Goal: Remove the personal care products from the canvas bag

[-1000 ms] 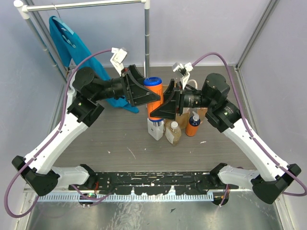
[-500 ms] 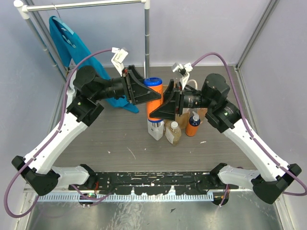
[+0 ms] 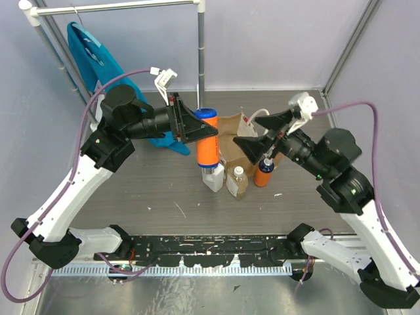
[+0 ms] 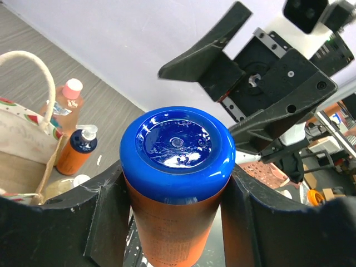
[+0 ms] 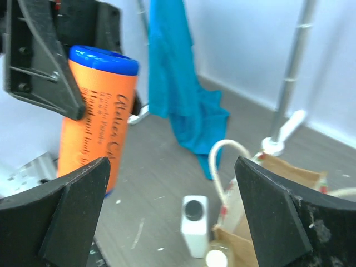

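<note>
Your wrist cams fill gaps the top cam leaves. Left wrist cam: the blue cap of the big orange bottle [image 4: 177, 146] sits dead ctr, w/ a finger [image 4: 105, 214] pressed on each side. Past it, upper left, a pinkish bottle [image 4: 65, 105] w/ pink cap stands just beyond the canvas bag [image 4: 19, 158]; the top cam doesn't show that one clearly. Right wrist cam: you get the white bottle [image 5: 193, 225] w/ dark cap near side-on, and the bag's pale cord handle arching up next to it.

Arms: the left arm comes up from the near-left corner, elbow toward the left edge, wrist pointing right. The left gripper [image 3: 205, 134] is clamped on the big orange bottle just under its cap. The bottle is upright, out of the bag and just left of it. The right arm rises from the near-right corner, elbow high. The right gripper [image 3: 261, 133] has its fingers spread wide, holds nothing, and hangs by the bag's right side, aimed left.

The counter [image 3: 151, 190] is grey wood-grain w/ white flecks. Mid-counter stand the white bottle, an amber bottle [image 3: 237, 184] w/ white cap just beside it, and a small orange pump bottle [image 3: 264, 172] to the right. The bag is right behind them, toward the far edge. A teal garment [image 3: 92, 56] hangs at the far-left corner, and a rack pole [image 3: 201, 52] stands mid far edge. The walls are pale.
</note>
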`<control>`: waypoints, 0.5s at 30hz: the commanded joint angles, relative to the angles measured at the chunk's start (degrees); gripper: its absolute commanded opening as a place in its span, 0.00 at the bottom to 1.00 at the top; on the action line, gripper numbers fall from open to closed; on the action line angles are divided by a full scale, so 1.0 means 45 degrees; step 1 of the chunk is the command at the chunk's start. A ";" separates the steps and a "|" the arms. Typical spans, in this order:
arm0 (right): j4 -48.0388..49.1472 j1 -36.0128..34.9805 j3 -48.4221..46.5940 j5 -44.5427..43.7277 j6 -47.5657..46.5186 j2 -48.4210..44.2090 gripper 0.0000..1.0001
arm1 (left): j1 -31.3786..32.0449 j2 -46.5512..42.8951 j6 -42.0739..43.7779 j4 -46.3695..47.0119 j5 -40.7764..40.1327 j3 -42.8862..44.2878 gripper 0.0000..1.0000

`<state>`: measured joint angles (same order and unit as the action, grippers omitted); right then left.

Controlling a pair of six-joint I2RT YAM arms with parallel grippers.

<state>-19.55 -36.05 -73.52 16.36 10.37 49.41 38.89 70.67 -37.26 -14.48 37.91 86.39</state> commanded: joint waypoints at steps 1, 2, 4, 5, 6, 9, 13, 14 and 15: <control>0.0118 0.0027 0.0684 -0.3367 -0.2038 -0.0587 1.00 | -0.0219 -0.0312 0.0084 -0.1175 -0.0957 0.1212 0.00; 0.0249 0.0029 0.1006 -0.3692 -0.2301 -0.0703 1.00 | -0.0420 -0.0183 -0.0182 -0.1379 -0.1097 0.1303 0.00; 0.0949 0.0028 0.1928 -0.4295 -0.2831 -0.1198 1.00 | -0.0994 0.0060 -0.1017 -0.2026 -0.1695 0.1433 0.00; 0.1677 0.0034 0.2602 -0.4470 -0.3037 -0.1603 1.00 | -0.1474 0.0147 -0.1504 -0.2118 -0.1873 0.1362 0.00; 0.2549 0.0025 0.3468 -0.4506 -0.3297 -0.2124 1.00 | -0.2061 0.0231 -0.2319 -0.2173 -0.1939 0.1221 0.00; 0.5486 0.0034 0.5974 -0.3872 -0.4187 -0.3672 1.00 | -0.3921 0.0898 -0.6347 -0.0247 -0.0515 0.0003 0.00; 0.9620 0.0028 0.9037 -0.1969 -0.6089 -0.4793 1.00 | -0.4468 0.2805 -1.2098 0.3760 0.1678 -0.1797 0.00; 1.0541 0.0041 0.9663 -0.1557 -0.6376 -0.4933 1.00 | -0.4386 0.3085 -1.3057 0.4548 0.1840 -0.2132 0.00; 1.1091 0.0016 0.9990 -0.1274 -0.6566 -0.4940 1.00 | -0.4327 0.3230 -1.3853 0.5232 0.1892 -0.2450 0.00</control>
<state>6.74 -35.90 -34.26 3.42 -10.39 29.67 18.26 80.20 -72.55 -8.56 37.58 80.86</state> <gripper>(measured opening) 0.999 0.608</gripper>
